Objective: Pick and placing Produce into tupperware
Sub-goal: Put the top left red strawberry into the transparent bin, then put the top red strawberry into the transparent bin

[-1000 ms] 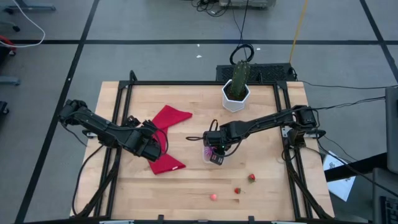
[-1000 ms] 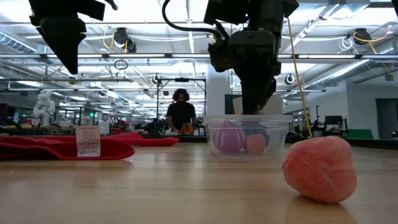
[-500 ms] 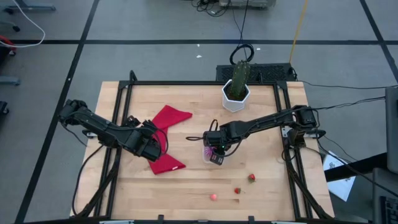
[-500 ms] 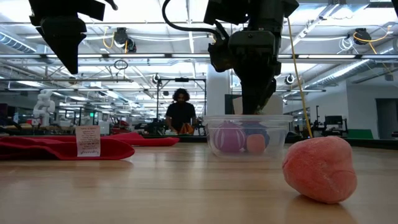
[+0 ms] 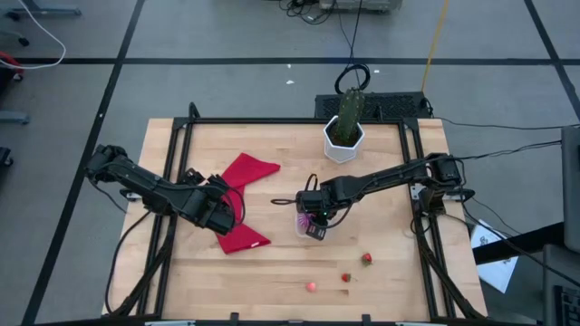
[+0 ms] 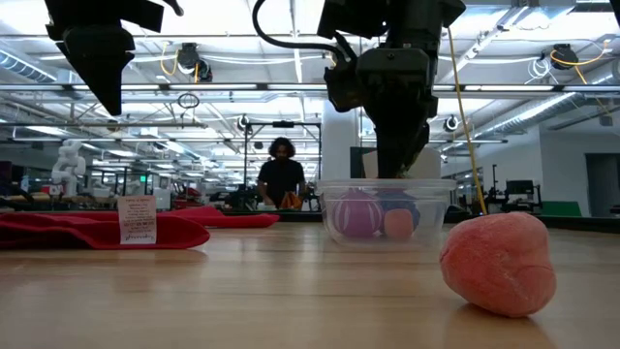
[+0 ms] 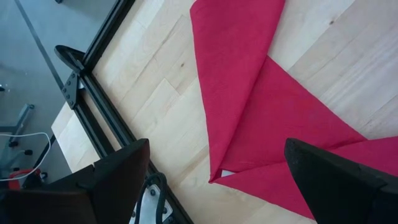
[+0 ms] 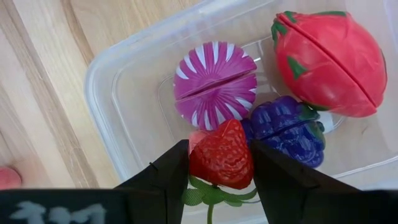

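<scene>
Strawberry (image 8: 221, 155) in R gripper (image 8: 221, 163), wrist-only.

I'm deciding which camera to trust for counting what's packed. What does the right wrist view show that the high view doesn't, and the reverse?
Only the right wrist view shows the right gripper shut on a strawberry over the tupperware, with a striped pink piece, purple grapes and a red fruit inside. Only the high view shows the red cloth, the potted cactus and the left gripper. Both show the wooden table.
</scene>
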